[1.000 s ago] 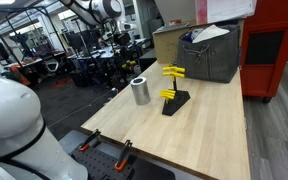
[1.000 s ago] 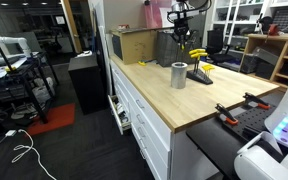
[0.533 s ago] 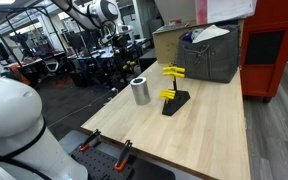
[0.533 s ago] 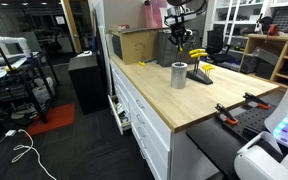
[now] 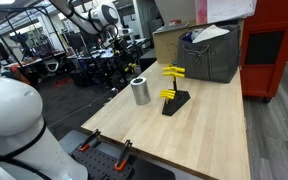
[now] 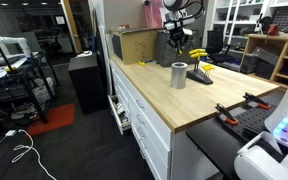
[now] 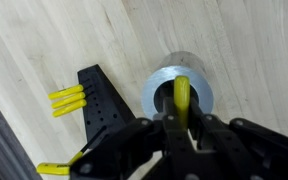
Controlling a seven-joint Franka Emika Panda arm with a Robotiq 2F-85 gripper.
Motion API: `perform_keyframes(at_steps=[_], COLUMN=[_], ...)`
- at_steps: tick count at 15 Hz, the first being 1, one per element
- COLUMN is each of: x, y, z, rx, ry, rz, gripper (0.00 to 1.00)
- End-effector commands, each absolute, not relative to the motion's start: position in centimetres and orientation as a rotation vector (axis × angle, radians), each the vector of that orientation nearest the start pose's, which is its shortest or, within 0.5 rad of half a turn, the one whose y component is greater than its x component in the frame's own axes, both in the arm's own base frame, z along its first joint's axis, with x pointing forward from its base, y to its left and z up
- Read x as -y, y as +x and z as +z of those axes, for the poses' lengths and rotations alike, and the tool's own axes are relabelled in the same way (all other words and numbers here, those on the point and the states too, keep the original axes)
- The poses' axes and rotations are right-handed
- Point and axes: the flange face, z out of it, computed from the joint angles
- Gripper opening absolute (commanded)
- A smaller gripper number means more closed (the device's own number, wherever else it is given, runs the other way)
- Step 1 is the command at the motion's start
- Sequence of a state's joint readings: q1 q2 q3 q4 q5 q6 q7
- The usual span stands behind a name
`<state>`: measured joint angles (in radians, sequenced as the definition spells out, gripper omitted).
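Note:
My gripper [image 7: 182,126] is shut on a yellow peg [image 7: 182,98] and holds it straight above the open mouth of a silver metal cup [image 7: 156,92]. The cup stands upright on the wooden table in both exterior views [image 5: 140,90] [image 6: 179,75]. A black rack [image 7: 100,112] with yellow pegs [image 7: 67,100] stands beside the cup; it shows in both exterior views [image 5: 174,98] [image 6: 203,72]. In the exterior views the gripper [image 5: 124,45] [image 6: 180,38] hangs well above the cup.
A grey bin [image 5: 206,55] and a cardboard box [image 5: 169,38] stand at the back of the wooden table [image 5: 204,135]. A red cabinet [image 5: 274,50] is beside it. Orange-handled clamps [image 5: 122,152] [image 6: 234,110] sit on the black plate at the robot's base. White drawers [image 6: 144,120] sit under the tabletop.
The arm has shifted slightly above the cup. The gripper stays shut on the yellow peg; cup and rack have not moved.

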<state>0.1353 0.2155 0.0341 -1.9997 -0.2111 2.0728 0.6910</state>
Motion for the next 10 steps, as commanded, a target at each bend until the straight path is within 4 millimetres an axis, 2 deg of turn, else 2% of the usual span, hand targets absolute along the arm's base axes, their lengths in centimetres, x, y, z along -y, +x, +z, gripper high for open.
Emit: perform_keyframes(at_steps=[1,4,8,10], x=[-9.4,-9.5,-8.6,-8.0], y=[57.6,57.4,57.1,56.8], z=[34.5,34.6,35.2,35.9], rx=[-0.629,-0.618,-0.647,-0.674], ry=[-3.314,-3.313,-3.280,-3.247], rz=[0.062,0.065,0.077,0.076], gripper=[0.43,0.64,0.95,1.00])
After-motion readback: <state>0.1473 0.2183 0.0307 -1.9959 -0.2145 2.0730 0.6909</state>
